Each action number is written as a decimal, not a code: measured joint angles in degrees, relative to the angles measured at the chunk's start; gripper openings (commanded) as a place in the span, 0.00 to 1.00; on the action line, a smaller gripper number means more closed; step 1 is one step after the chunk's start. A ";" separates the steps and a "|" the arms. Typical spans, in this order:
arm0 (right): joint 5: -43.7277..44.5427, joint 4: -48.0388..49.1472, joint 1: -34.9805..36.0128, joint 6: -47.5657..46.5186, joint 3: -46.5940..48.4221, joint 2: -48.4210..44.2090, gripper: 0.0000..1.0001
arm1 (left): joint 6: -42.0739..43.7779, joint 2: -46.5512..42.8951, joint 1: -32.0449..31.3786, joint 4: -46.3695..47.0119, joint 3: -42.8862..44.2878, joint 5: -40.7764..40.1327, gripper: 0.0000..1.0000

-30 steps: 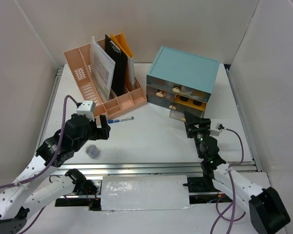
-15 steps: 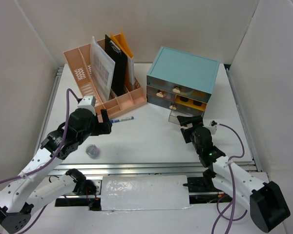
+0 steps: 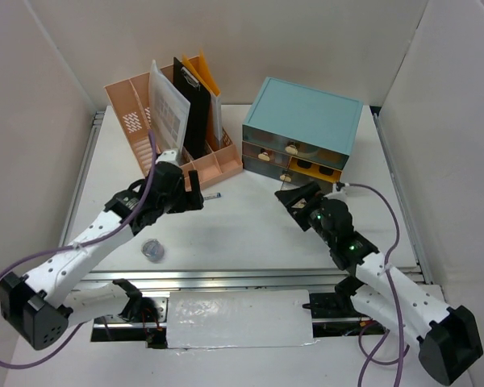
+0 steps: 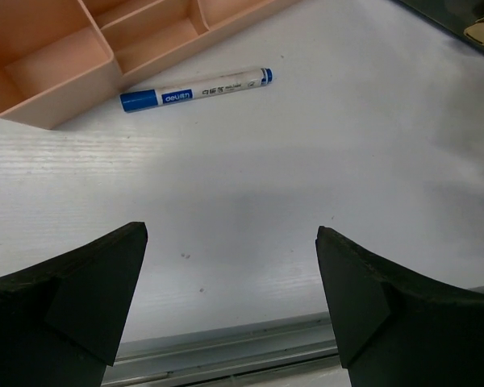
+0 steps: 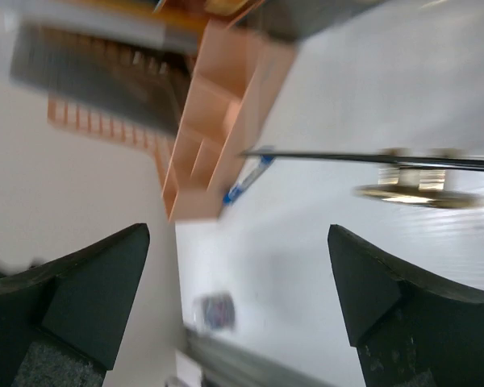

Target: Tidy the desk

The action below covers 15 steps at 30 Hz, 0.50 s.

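**Desk tidy barely begun: loose items out, both grippers empty**

Desk (image 3: 250,230): white top, walled in, fills the overhead view. Marker (image 4: 195,89) lies loose on it, just beside the front corner of the pink organizer (image 4: 60,101), not in any compartment. Small round clear object (image 3: 152,250) sits alone near the front rail, too small to identify. Teal cabinet (image 3: 302,121) at back right, with a lower drawer (image 3: 321,179) pulled out.

Left gripper (image 4: 234,242) hovers near the marker, fingers spread wide, nothing between them. Right gripper (image 5: 238,246) sits just in front of the cabinet, fingers spread, empty. Its view is blurred.

Judgement: marker, round object and open drawer all remain to do. Marker looks like the step in hand.
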 measured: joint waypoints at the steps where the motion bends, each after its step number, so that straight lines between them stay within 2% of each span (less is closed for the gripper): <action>1: -2.19 -0.04 0.52 -2.14 1.90 1.40 1.00 | -0.33 2.03 0.00 0.35 0.39 0.04 1.00; 4: -6.47 -2.56 4.94 -9.70 10.21 7.78 1.00 | -3.02 7.48 0.00 1.97 1.86 0.17 0.99; 7: -6.16 -5.70 11.17 -16.35 16.83 10.21 1.00 | -8.59 12.76 -0.04 2.38 3.82 -0.37 1.00; 10: -5.42 -8.02 14.99 -21.03 19.34 8.85 1.00 | -18.62 16.44 -0.52 1.95 4.33 -2.71 0.99; 15: -2.03 -13.88 15.47 -26.32 21.33 4.02 1.00 | -37.22 22.62 -1.01 -3.78 6.32 -8.90 1.00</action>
